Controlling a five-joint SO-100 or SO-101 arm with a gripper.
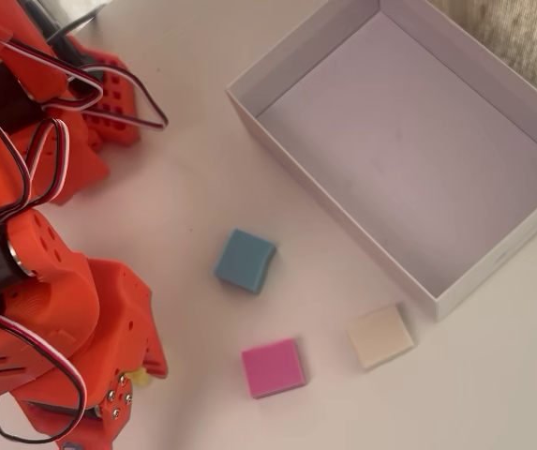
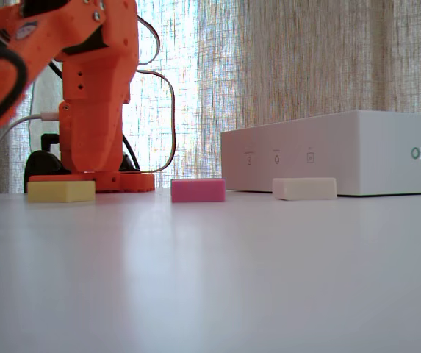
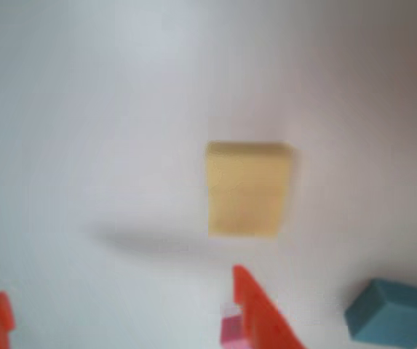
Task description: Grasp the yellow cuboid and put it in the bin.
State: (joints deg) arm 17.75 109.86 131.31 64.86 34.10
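Gripper (image 3: 121,313): two orange fingertips at the wrist view's lower edge, spread apart, holding nothing. Yellow cuboid (image 3: 247,189): flat on the white bench (image 3: 84,109), just beyond the tips, untouched. Blue block (image 3: 394,313), pink block (image 1: 273,367), cream block (image 1: 380,336): nearby. Bin (image 1: 334,202): beyond, empty.

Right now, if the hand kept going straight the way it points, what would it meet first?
Probably the yellow block: in the wrist view it lies on the table just ahead of the open hand, slightly off to the right finger's side. Depth is unclear, since the picture is blurred.
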